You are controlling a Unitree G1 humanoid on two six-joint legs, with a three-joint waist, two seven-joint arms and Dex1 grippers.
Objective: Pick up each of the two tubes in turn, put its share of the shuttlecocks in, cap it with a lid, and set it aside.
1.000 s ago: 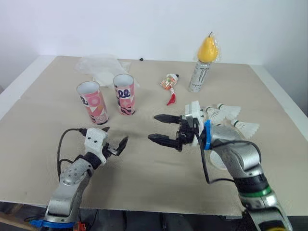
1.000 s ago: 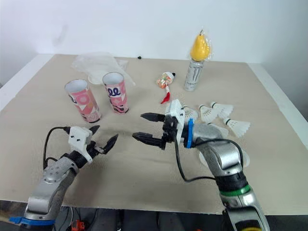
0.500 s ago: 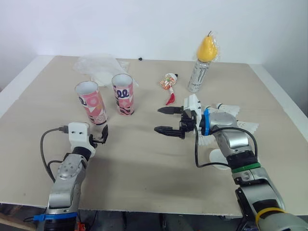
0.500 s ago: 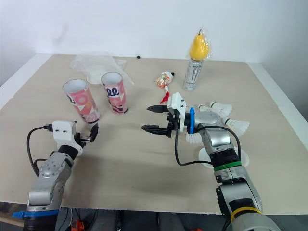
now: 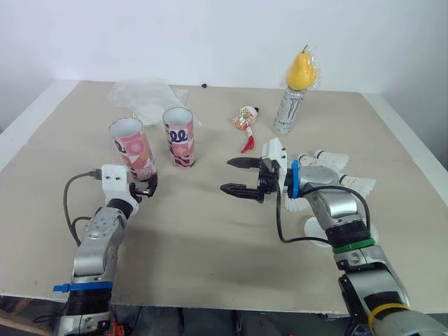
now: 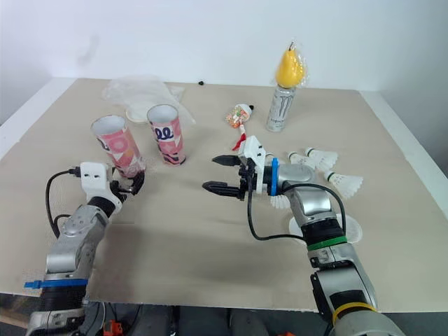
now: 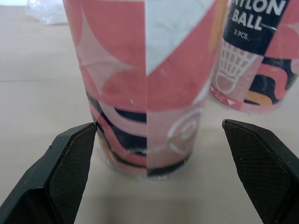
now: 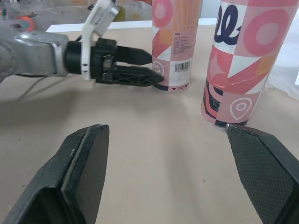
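Observation:
Two pink patterned tubes stand open-topped at the left of the table, the left tube (image 5: 133, 148) and the right tube (image 5: 180, 137). My left gripper (image 5: 148, 185) is open at the base of the left tube (image 7: 145, 88), one finger (image 7: 70, 158) on each side and not touching it. My right gripper (image 5: 227, 175) hangs open over the middle of the table, pointing toward the tubes with nothing in it. Several white shuttlecocks (image 5: 330, 160) lie to the right behind that arm. A white lid (image 5: 313, 229) lies beside the right forearm.
A silver drink can (image 5: 288, 112) with a yellow pear-shaped packet (image 5: 302, 70) on top stands at the back. A small patterned ornament with a red tassel (image 5: 246, 120) lies left of it. A crumpled clear plastic bag (image 5: 143, 93) sits behind the tubes.
My left gripper has moved forward and left to the left tube's base, its fingers now straddling it. The right gripper has shifted slightly down and stayed open.

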